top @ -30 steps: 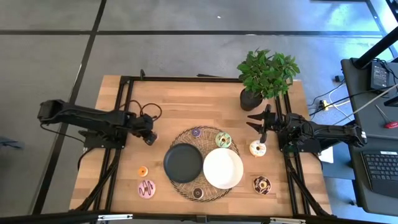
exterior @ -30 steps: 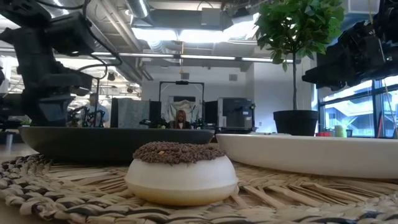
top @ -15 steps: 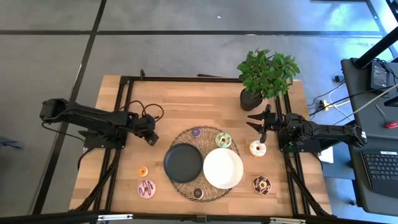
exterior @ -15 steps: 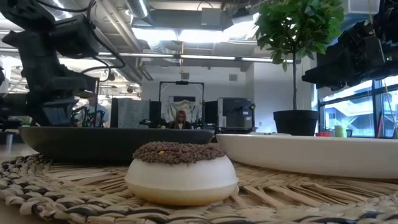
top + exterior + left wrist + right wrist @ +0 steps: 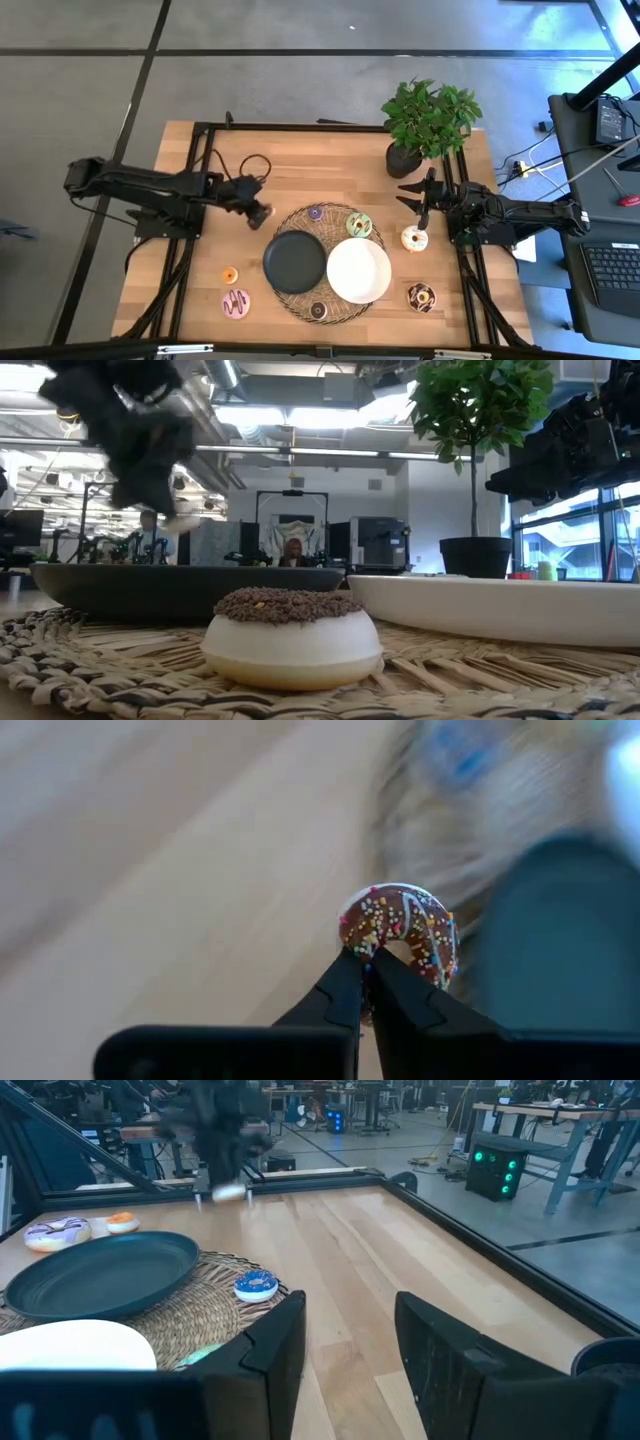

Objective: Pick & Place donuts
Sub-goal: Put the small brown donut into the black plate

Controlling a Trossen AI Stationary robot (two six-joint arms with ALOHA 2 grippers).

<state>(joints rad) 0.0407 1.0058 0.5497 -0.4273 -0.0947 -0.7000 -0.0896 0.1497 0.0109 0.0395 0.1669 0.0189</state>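
My left claw [image 5: 366, 963] is clamped on a chocolate donut [image 5: 398, 928] with coloured sprinkles — the tips pinch its near rim, and the ring lies roughly flat beyond them. From above, this claw [image 5: 256, 211] hangs over bare wood just off the far-left edge of the woven mat [image 5: 283, 222]. The black plate [image 5: 295, 262] lies from there toward the table's near edge and slightly toward its middle, close by; the white plate [image 5: 359, 270] sits past it, touching or nearly so. I judge the black plate the likelier drop, since it is the nearer of the two and my left arm is the one beside it. The move turns on carrying the donut that short way and getting it over the plate's rim before I let go. Held roughly flat as it is, it should land on its base.

My right claw [image 5: 348, 1335] waits with its fingers apart at the right side of the table, near the potted plant [image 5: 428, 122], above a cream donut [image 5: 414, 239].

The other donuts lie scattered: a purple one [image 5: 315, 212] and a green one [image 5: 359, 225] on the mat's far side, a brown one [image 5: 318, 310] on its near edge, an orange one [image 5: 230, 275] and a pink striped one [image 5: 236, 302] on the wood to the left, and a dark one [image 5: 421, 297] to the right.
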